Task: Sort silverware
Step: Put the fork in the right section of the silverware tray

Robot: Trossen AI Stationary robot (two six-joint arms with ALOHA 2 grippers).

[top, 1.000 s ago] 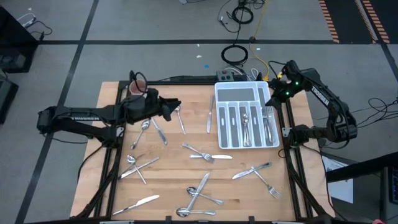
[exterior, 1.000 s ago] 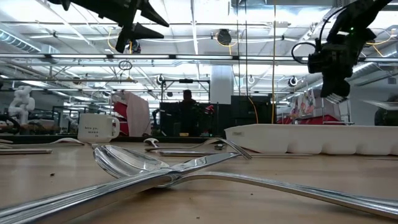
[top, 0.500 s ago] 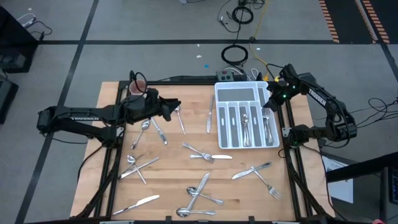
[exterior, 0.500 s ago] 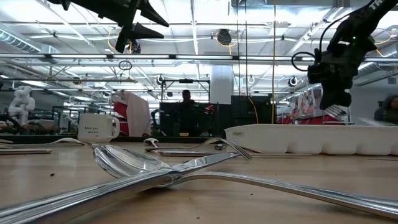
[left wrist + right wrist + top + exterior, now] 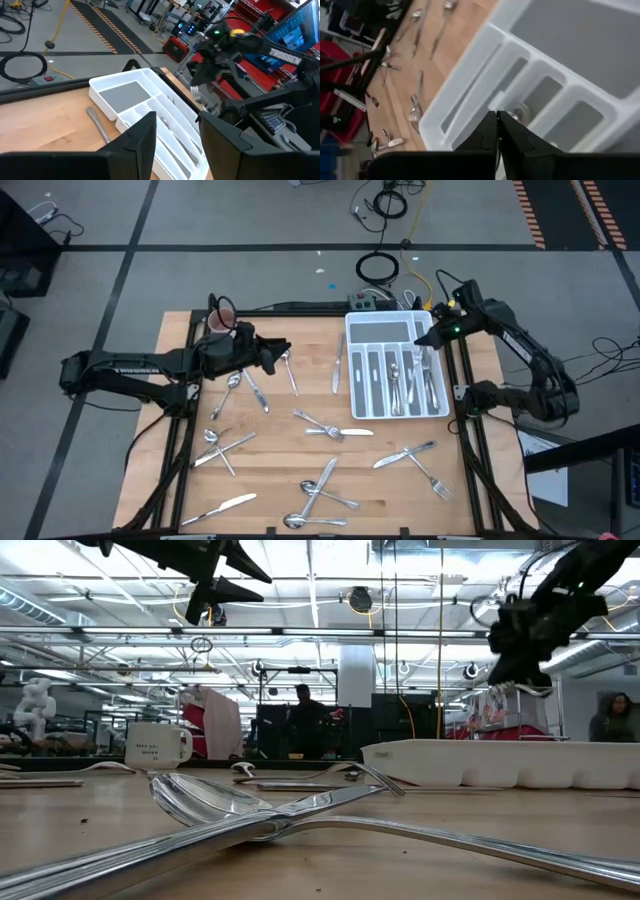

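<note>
Most of the silverware is still out on the wooden bench (image 5: 290, 470), so the job looks only partly done. A few pieces already lie in the long slots of the white cutlery tray (image 5: 352, 370), mostly in the slots on its right side, while the wide part at its far end is bare. The right pincer (image 5: 424, 340) is up over the tray's right side, above the slots. Its fingers are pressed together, and a silver piece, which looks like a fork (image 5: 515, 689), hangs from it tines down in the low view; it looks ready to go into a slot. The left pincer (image 5: 283, 352) hangs over the far left part of the bench, near the white mug (image 5: 221, 317), with its fingers apart and nothing between them. Just by it lie a spoon (image 5: 230, 387) and a knife (image 5: 256, 388). A knife (image 5: 337, 368) lies just left of the tray. A crossed fork and knife (image 5: 328, 428) lie in the middle, and a knife and fork (image 5: 412, 457) sit below the tray. There is also a small heap (image 5: 320, 492) near the front edge, a crossed pair (image 5: 222, 445) on the left, and a knife (image 5: 225, 507) at the front left corner. All of these are left to sort.
</note>
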